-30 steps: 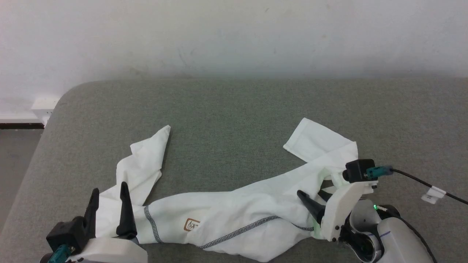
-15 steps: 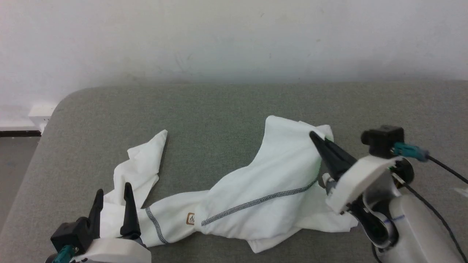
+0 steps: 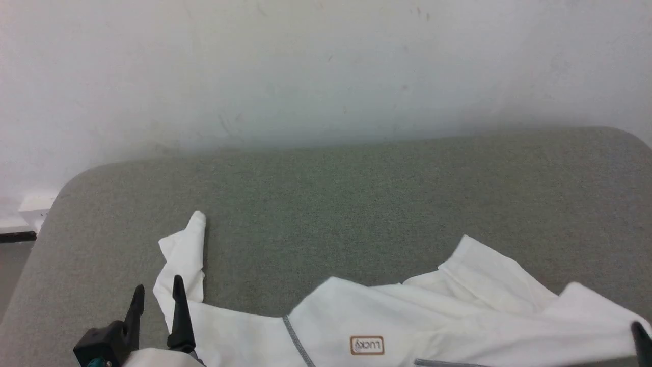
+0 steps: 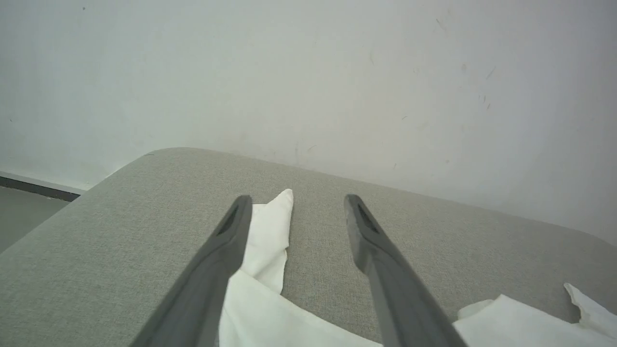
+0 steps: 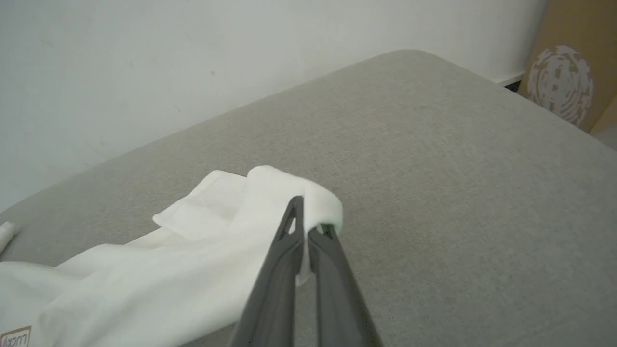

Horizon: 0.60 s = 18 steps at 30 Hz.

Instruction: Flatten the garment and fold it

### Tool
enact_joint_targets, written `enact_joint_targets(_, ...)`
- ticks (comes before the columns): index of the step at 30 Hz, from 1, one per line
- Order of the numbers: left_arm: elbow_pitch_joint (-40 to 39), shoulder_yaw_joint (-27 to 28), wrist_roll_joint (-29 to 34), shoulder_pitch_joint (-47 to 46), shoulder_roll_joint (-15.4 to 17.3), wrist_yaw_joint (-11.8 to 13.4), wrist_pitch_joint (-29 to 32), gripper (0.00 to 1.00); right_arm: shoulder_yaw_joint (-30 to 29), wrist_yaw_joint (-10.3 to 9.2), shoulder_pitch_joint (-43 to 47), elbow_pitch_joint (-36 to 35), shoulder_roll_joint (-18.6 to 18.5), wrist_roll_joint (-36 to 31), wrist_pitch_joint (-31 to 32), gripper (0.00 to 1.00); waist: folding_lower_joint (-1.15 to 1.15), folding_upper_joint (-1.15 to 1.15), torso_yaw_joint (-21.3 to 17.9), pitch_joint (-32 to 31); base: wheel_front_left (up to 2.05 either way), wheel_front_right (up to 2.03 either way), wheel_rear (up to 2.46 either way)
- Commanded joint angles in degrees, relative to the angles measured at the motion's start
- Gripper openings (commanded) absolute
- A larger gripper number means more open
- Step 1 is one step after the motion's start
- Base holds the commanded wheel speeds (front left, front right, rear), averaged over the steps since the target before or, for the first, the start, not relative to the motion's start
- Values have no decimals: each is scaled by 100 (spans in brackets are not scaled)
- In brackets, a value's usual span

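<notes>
Right gripper (image 5: 311, 214), open a second earlier, had clamped shut on a fold of the garment (image 5: 144, 270) and drawn it out across the grey table (image 5: 434, 144). Left gripper (image 3: 158, 283) stayed spread and empty beside the sleeve (image 3: 186, 244). Flattening looked under way; folding not begun.

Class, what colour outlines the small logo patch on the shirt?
Brown outlines the logo patch; head view shows it best.

garment (image 3: 458, 316) white, seam (image 3: 297, 342) speckled grey | logo patch (image 3: 367, 345) brown-outlined | padded surface (image 3: 356, 204) grey | wall (image 3: 305, 66) white
</notes>
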Motion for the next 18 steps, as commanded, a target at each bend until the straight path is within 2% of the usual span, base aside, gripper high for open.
enact_joint_targets(1, 21, -4, 27, 23, 11, -33, 5, 100, -241, -4, 77, 132, 74, -68, 34, 0, 1, 0, -88, -67, 0, 0, 0)
enact_joint_targets(5, 80, -48, 21, -14, 10, -61, 16, 100, -742, -4, 140, 950, 181, -152, 28, 0, 1, 0, -77, -37, 0, 0, 0)
enact_joint_targets(6, 94, -57, 20, -20, 7, -68, 15, 100, -890, -4, 134, 1263, 196, -167, 81, 16, 1, 0, -67, -27, 0, 0, 0)
enact_joint_targets(7, 106, -68, 19, -28, 3, -75, 15, 100, -884, -4, 182, 1534, 201, -392, 174, 47, 1, 0, -42, -7, 0, 0, 0)
enact_joint_targets(8, 119, -71, 13, -33, -2, -79, 14, 100, -929, -4, 132, 1713, 205, -463, 86, 100, 1, 0, -25, 20, 0, 0, 0)
enact_joint_targets(11, 146, -54, -1, -48, -1, -82, 10, 100, -1002, -4, -119, 2019, 209, -460, -463, 100, 1, 0, -6, 83, 0, 0, 0)
enact_joint_targets(14, 144, -32, -7, -57, -6, -79, 4, 100, -1168, -4, -469, 1879, 211, -739, -980, 100, 1, 0, 0, 141, 0, 0, 0)
enact_joint_targets(18, 158, -35, 1, -111, -15, -90, -2, 100, -1071, -4, -957, 1457, 211, -1304, -966, 100, 1, 0, 28, 198, 0, 0, 0)
